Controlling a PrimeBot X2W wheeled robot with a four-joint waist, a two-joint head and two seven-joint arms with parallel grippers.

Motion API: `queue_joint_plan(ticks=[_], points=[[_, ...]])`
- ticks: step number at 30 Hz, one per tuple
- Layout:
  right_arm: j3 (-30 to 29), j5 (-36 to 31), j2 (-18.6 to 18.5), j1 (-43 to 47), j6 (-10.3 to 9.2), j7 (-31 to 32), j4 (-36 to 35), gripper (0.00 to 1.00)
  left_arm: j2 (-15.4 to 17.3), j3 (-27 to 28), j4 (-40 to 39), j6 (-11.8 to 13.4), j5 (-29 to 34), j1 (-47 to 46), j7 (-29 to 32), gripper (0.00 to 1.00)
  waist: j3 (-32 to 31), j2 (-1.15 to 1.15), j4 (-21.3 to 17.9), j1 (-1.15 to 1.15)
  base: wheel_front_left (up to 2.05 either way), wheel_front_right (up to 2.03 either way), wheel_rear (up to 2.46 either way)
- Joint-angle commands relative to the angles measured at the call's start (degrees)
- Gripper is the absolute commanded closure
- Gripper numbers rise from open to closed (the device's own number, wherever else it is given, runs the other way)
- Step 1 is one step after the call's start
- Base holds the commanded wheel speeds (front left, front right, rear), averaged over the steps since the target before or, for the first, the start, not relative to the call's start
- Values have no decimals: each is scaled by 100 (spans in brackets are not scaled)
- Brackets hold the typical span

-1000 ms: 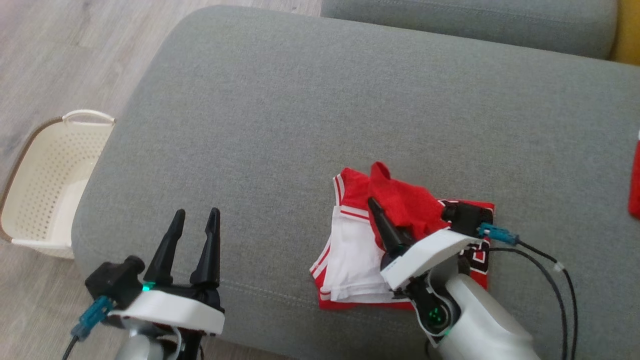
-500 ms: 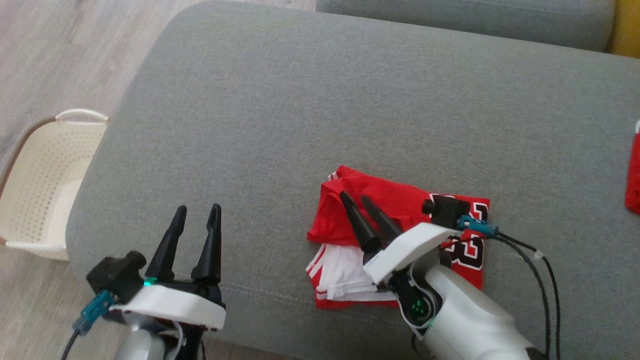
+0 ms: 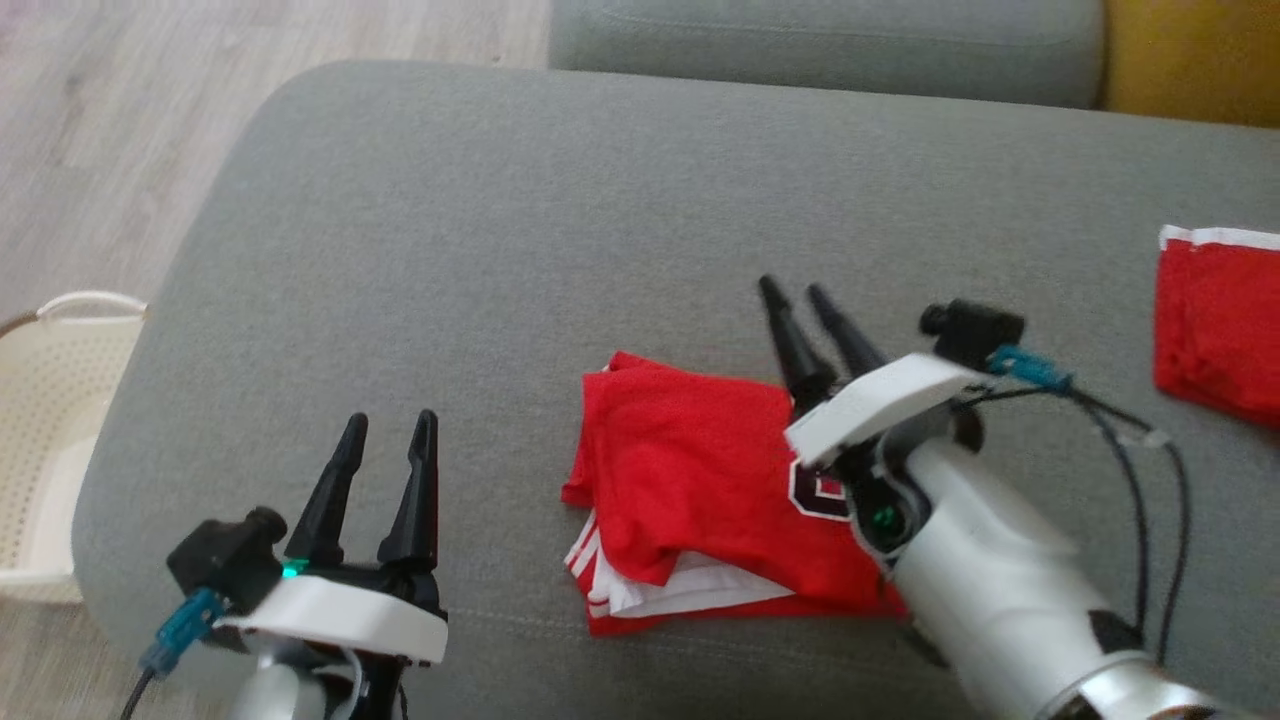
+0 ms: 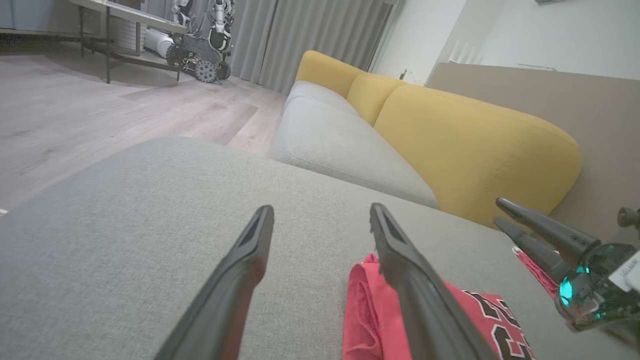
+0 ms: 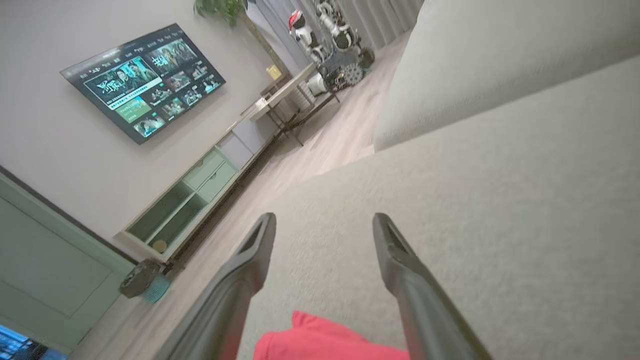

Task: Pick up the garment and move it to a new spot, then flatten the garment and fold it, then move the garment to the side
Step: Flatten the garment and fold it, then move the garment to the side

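Observation:
The garment [image 3: 700,480], a red jersey with white trim and a dark number, lies folded on the grey sofa seat [image 3: 500,250], its white edges showing at the front. My right gripper [image 3: 793,290] hovers open just past the garment's far right corner, with nothing between its fingers. In the right wrist view the open right gripper [image 5: 324,220] points over the seat, with the garment [image 5: 320,340] low between the fingers. My left gripper [image 3: 392,420] stands open and empty near the seat's front left. The left wrist view shows the left gripper [image 4: 322,212], the garment [image 4: 365,300] and the right gripper [image 4: 500,212].
A cream perforated basket [image 3: 50,400] stands on the wooden floor left of the sofa. Another red cloth [image 3: 1215,320] lies at the seat's right edge. A second grey cushion [image 3: 830,45] lies beyond, and yellow backrests [image 4: 475,145] rise behind the seat.
My right gripper opened and let go of the red flap, which now lies folded over the white inside. It then lifted away past the garment. The head camera has shifted.

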Motion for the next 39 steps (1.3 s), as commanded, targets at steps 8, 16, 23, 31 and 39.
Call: queue_joint_plan(ticks=[8,16,23,31,39], points=[[-1388,-2220,-856,243,26,-95,-867,0,-49,168,-347,-18,99,-104,-69,0,-119,0,-287,0,0,0,0],[-3351,-4255,-624,2078,26,-95,-2634,0,-67,129,-408,-18,129,0,-69,0,-182,0,-386,0,0,0,0],[-4174,-5447,-113,3180,26,-96,-3894,0,-90,199,-528,-18,267,97,-69,0,-213,0,-418,0,0,0,0],[-4396,-5738,109,3775,26,-1,-4513,0,-117,159,-537,-18,377,212,-69,0,-246,0,-428,0,0,0,0],[-4333,-5642,116,3863,26,111,-4654,0,-122,146,-535,-18,372,231,-69,0,-296,0,-410,0,0,0,0]])
